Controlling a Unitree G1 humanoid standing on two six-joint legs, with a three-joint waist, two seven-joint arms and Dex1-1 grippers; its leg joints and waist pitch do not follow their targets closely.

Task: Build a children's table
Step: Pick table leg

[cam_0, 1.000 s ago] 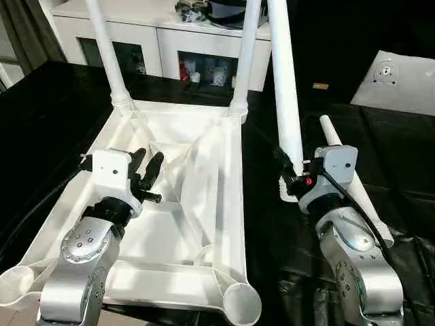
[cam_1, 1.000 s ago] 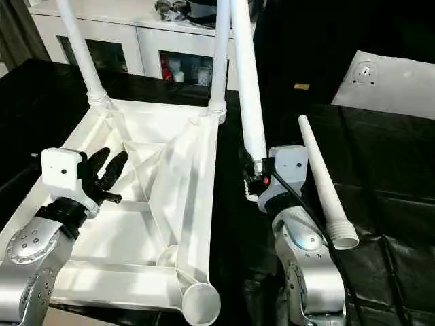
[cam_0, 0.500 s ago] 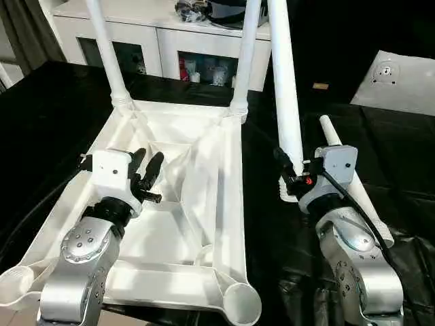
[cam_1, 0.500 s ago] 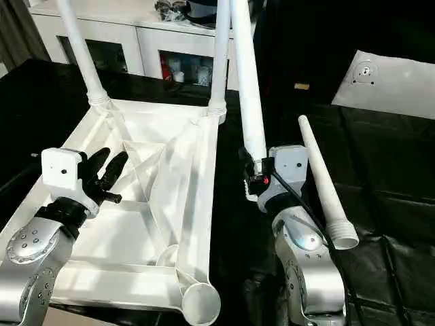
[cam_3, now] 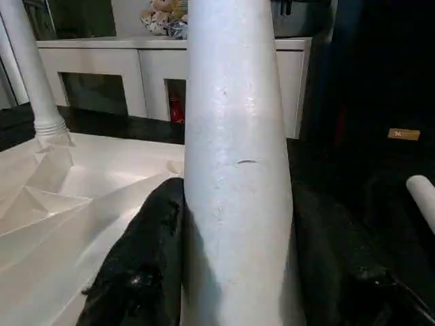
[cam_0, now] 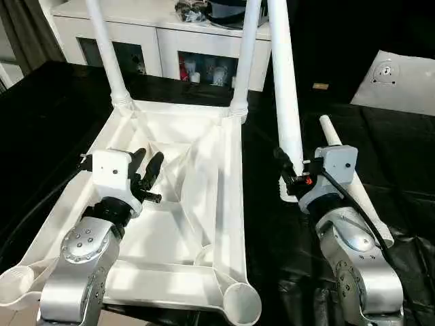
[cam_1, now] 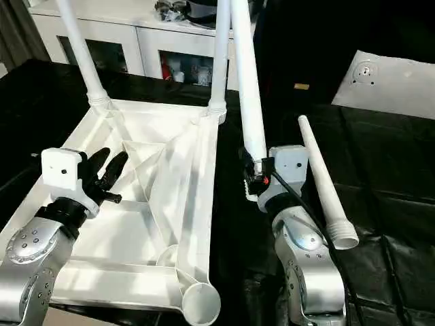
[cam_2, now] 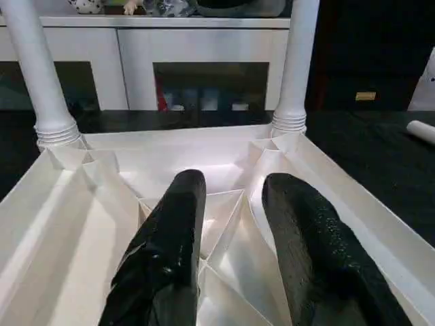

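I see the tabletop (cam_0: pixel 204 204) lying upside down at centre, two legs (cam_0: pixel 109 54) standing in its far sockets at twelve o'clock. My right gripper (cam_0: pixel 291 178) clasps a third leg (cam_0: pixel 285 88) upright at three o'clock of the top. A fourth leg (cam_1: pixel 323 183) lies beside it. My left gripper (cam_0: pixel 147 171) hovers empty, fingers (cam_2: pixel 178 224) parted, over the ribs.

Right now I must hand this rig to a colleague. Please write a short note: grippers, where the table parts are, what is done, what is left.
Left gripper: open, empty, above the ribbed underside of the upturned table top.
Right gripper: shut on the third leg, held upright beside the top, not in a socket.
Done: two legs stand in the far corner sockets.
Fourth leg lies on the black cloth by the right arm.
Left: seat the held leg and the fourth one in the two near sockets.
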